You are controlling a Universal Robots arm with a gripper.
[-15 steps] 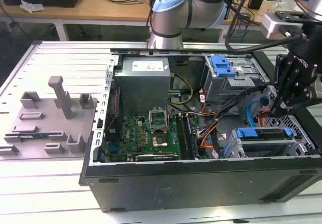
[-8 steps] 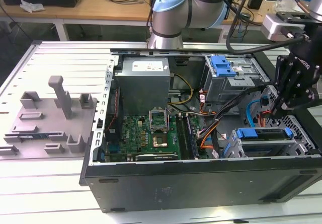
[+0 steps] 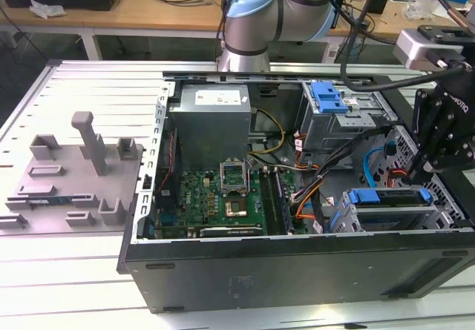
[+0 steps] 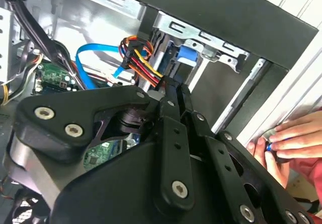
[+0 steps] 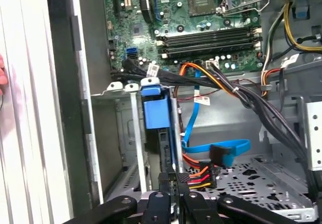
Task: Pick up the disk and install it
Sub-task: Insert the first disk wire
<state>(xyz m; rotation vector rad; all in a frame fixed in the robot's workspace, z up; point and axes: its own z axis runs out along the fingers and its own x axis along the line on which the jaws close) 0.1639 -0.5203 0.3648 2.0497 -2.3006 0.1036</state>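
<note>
**Pincer** (image 5: 171, 186): drawn narrow, with the jaws closed on the plug of the power lead. It appears clamped on that plug, though its own linkage partly masks the contact. In the exterior view it stands at about three o'clock, tilted over the open computer case (image 3: 297, 259).

**Disk:** it stands on edge inside the lower drive bay (image 5: 123, 128), at about four o'clock in the exterior view, with its blue carrier lying along the bay walls. The pick-up is done and connecting the power lead is the step in hand. Depth of seating cannot be confirmed.

**Adjacent:** a blue data cable (image 5: 221, 148) lies just beside the pincer, which holds the red, orange and yellow power lead (image 5: 198, 172). The motherboard (image 5: 201, 27) sits beyond the bay.

**Outlying:** a grey fixture (image 3: 82, 174) stands at nine o'clock on the surface (image 3: 59, 271), apart from the case. A person's hand (image 4: 292, 138) rests at the outer side of the case.

**Judgement:** completion calls for a straight push of the plug into the disk's socket, with the data cable kept clear of its path.
</note>
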